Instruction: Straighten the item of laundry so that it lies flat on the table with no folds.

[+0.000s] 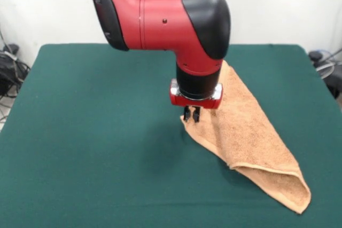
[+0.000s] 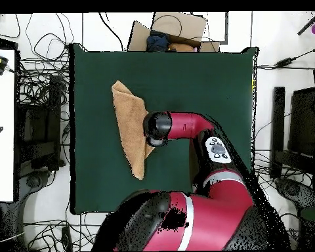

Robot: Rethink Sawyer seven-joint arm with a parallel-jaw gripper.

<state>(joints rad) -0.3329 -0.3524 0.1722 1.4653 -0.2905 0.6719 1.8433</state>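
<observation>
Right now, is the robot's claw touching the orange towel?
Touching, it seems: in the front view the gripper tips meet the towel's left edge with no gap showing.

Folded towel (image 2: 128,125) on green table (image 2: 199,79); red arm (image 2: 186,125) over towel edge.

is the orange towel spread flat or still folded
Folded: the light orange-tan terry-cloth towel lies doubled into a long triangle, its layered edge showing at the near corner.

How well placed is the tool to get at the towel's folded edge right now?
Probably well placed. The tool hangs right at the towel's left edge in the front view, fingertips close together, and nothing else lies on the green table to block it. Whether it already touches the cloth cannot be told.
</observation>
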